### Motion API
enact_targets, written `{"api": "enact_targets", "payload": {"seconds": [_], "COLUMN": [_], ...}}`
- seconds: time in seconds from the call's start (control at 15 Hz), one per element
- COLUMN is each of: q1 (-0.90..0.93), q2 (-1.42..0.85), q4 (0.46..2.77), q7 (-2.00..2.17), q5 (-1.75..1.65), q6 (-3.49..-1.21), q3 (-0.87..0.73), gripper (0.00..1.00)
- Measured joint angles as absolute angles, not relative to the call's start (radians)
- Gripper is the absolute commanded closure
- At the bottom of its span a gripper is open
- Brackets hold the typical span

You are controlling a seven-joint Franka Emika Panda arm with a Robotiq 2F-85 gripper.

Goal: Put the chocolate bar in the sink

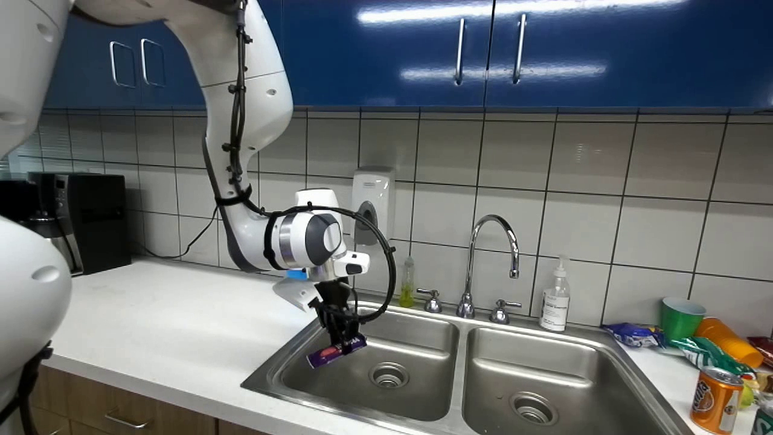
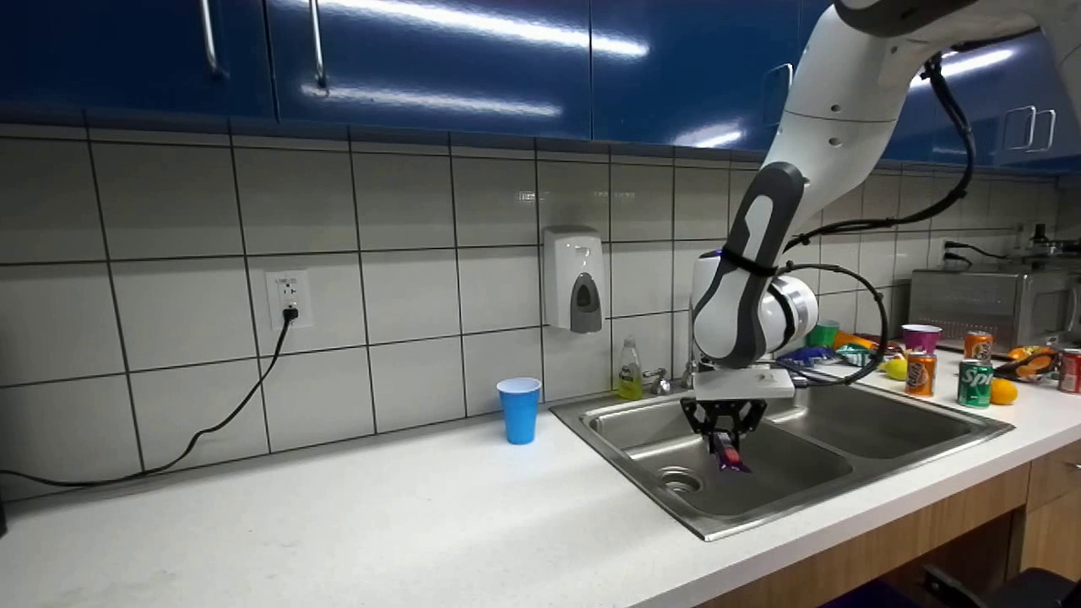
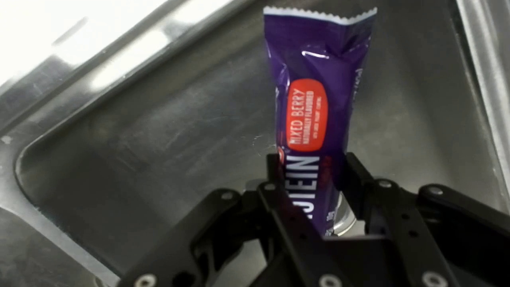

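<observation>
The chocolate bar [image 3: 308, 115] is clamped by the claw [image 3: 312, 164], with the sink [image 1: 460, 362] below it — placing seems in hand; lowering, then release, are called for.

The hand [image 1: 345, 343] hangs over the left basin [image 1: 418, 344] of the sink [image 1: 460, 362], gripping the purple chocolate bar [image 1: 326, 355], which slants with its right end higher. A chrome faucet [image 1: 470, 273] arches at the sink's far edge; a bottle of yellow liquid [image 1: 407, 289] stands to its left, a pump bottle [image 1: 555, 303] to its right. On the counter [image 1: 175, 326] right of the sink, a green cup [image 1: 682, 324] stands at the far side and an orange can [image 1: 717, 400] nearer. A dark appliance [image 1: 90, 223] sits at far left.
</observation>
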State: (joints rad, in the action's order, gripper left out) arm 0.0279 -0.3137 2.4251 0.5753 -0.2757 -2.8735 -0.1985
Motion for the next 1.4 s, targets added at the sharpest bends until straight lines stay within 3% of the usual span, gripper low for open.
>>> {"api": "enact_targets", "payload": {"seconds": [1.4], "q1": [0.121], "q2": [-0.735], "q4": [2.188], "q7": [0.44], "q5": [-0.016], "q6": [-3.042], "q3": [-0.279], "gripper": [0.84]}}
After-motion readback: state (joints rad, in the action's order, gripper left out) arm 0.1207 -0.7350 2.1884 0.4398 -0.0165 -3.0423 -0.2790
